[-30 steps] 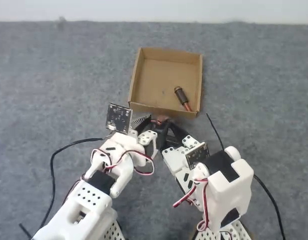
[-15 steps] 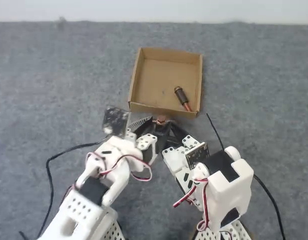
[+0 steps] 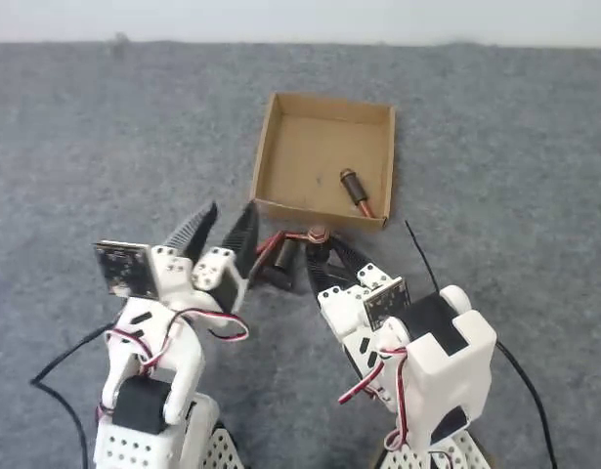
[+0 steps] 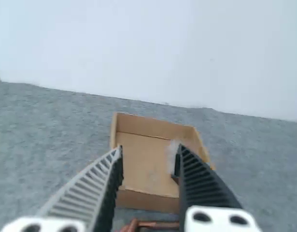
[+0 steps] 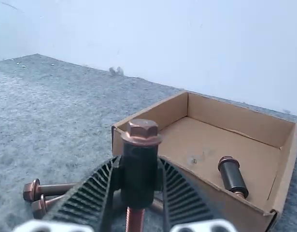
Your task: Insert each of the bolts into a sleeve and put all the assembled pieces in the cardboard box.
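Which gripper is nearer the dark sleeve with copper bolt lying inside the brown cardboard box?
Right. The right gripper, shut on another sleeved bolt, sits just outside the cardboard box, near the piece inside. The left gripper, open, is farther off to the side.

No readable text, numbers or signs, cardboard box plain brown without print, markings on the arms' small circuit boards too fine to read

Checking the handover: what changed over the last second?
The left end effector drew back leftward from the bolt-and-sleeve piece and stands open, empty. The right end effector kept hold of that piece; the cardboard box and the assembled piece inside stayed put.
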